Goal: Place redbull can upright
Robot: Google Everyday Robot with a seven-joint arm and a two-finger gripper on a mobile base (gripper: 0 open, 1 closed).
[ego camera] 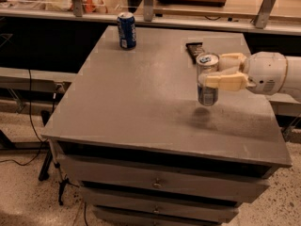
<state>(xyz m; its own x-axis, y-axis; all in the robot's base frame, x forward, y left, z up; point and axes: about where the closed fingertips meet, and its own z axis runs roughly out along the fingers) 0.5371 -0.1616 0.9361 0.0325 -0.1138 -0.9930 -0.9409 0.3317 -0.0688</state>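
Evidently the gripper (211, 68) is clenched around the redbull can (207, 94), holding it upright and clear of the table (141, 88) near the table's right edge, shadow directly beneath, probably so its base can land flat on the table.

Your tabletop (141, 102) carries a blue can (126, 30) and a flat black object (194, 51); the end effector (210, 71) holds the redbull can (207, 92) above it.
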